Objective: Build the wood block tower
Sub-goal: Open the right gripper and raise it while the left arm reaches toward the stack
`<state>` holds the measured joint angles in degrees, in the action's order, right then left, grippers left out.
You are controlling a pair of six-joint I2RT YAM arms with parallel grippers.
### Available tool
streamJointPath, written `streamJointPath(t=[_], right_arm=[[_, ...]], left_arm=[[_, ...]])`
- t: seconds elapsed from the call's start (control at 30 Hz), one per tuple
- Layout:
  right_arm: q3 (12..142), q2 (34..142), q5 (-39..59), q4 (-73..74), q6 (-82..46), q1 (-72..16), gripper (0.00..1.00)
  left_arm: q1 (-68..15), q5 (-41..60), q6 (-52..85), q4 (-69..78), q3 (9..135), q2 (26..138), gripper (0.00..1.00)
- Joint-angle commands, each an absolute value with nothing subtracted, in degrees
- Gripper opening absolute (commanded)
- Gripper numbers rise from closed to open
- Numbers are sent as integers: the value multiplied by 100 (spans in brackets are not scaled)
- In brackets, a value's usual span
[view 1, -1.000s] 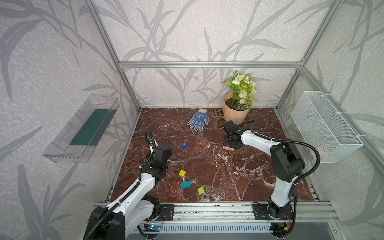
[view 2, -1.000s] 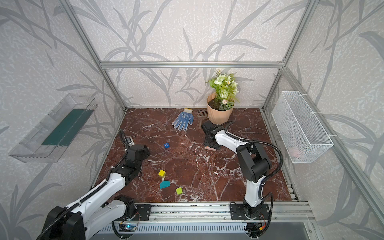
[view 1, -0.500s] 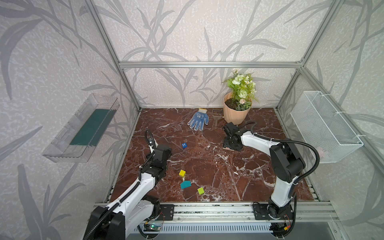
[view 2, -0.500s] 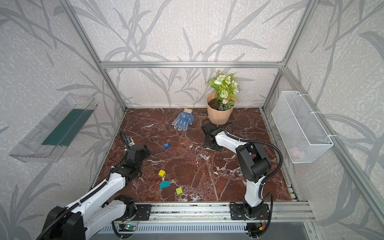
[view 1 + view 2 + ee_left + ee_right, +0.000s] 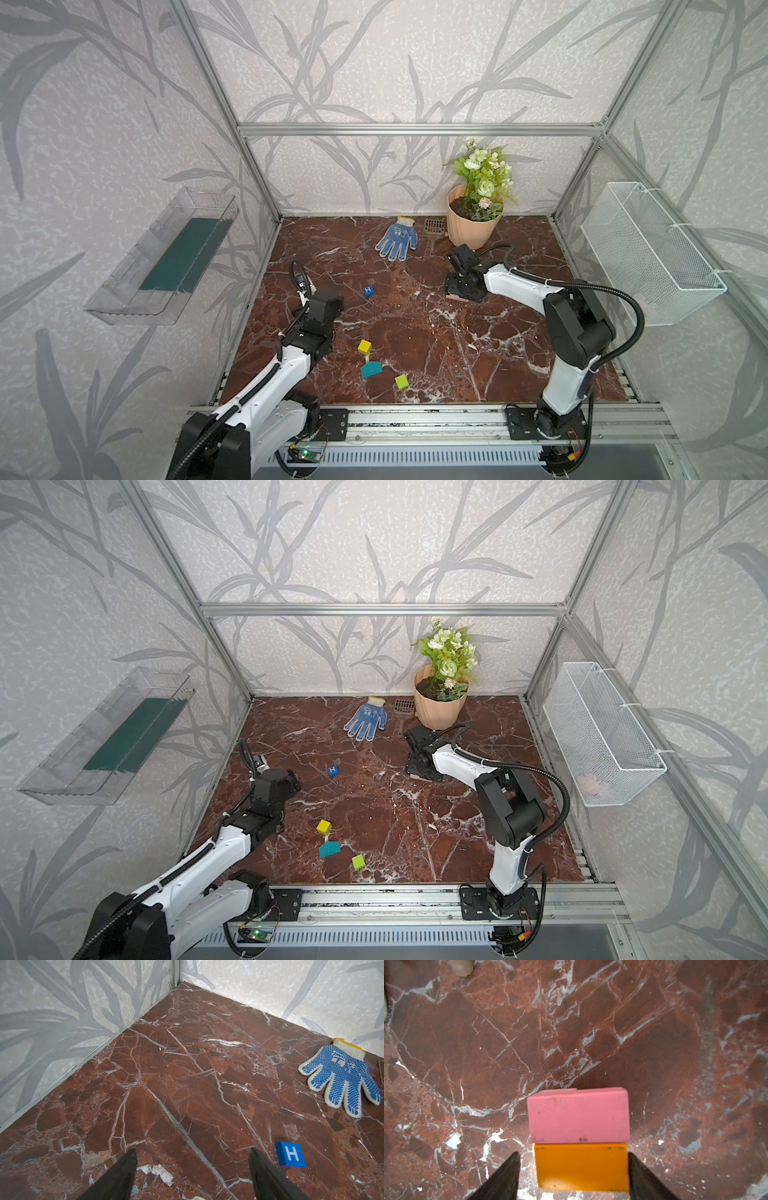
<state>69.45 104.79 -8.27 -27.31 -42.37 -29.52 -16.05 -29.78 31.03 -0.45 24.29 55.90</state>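
Standing at the front rail and reading across, I see a clear tray with a green pad on the left wall, then the left arm low over the bench, its jaws spread wide and empty. Well off to the right of them the blue "H" cube lies on the marble. Nearer the rail sit the yellow cube, the teal piece and the lime cube, all loose. Further back rest a blue dotted glove and a small scoop.

Right of centre is the wood block tower, with only its low layers up. In the right wrist view a pink block and an orange block lie side by side, touching. The jaws of the right arm straddle the orange block with a gap on one side, so I judge it released.

The step in hand looks like finishing that layer. Next the right arm should lift straight clear without nudging it.

Behind stands the peach flowerpot, a wire basket hangs on the right wall, and leaf-patterned panels close the cell in
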Motion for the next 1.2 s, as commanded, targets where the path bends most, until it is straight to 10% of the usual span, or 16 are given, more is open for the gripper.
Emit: streamJointPath(t=[0.0, 0.53, 1.17], right_arm=[[6822, 10026, -812, -2694, -4082, -2947, 79], [6336, 9133, -885, -2472, -3763, -2267, 69], [8515, 11356, -268, -3586, -2603, -1818, 53]], left_arm=[[-1591, -2647, 2923, -36, 2480, 5498, 78], [-3965, -996, 2759, 987, 3467, 6981, 72], [-5085, -195, 2804, 1121, 5440, 9970, 67]])
